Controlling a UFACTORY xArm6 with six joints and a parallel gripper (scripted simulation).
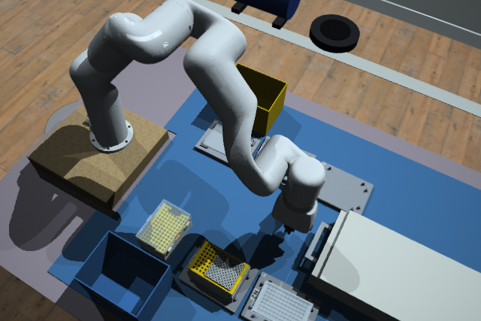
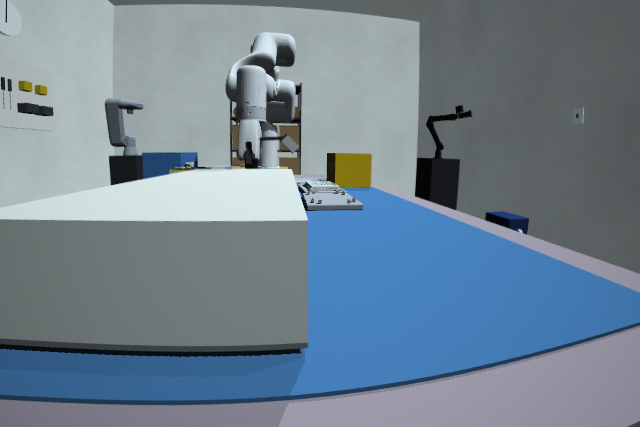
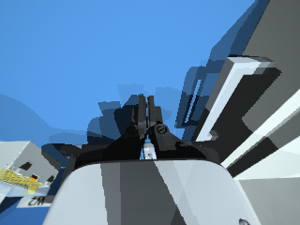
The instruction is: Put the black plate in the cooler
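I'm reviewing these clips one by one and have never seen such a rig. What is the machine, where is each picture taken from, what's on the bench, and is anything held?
The white machine is a jointed arm bolted to a brown block. One picture looks down from above, one looks across the bench from behind the cooler, and one sits on the wrist, looking along the fingers. At the arm's tip is a gripper; its two black fingers are shut together and hold nothing. It hangs just in front of the cooler's drawer handle. On the blue mat lie a yellow bin, a blue bin, a clear tip box, a yellow rack and a white plate.
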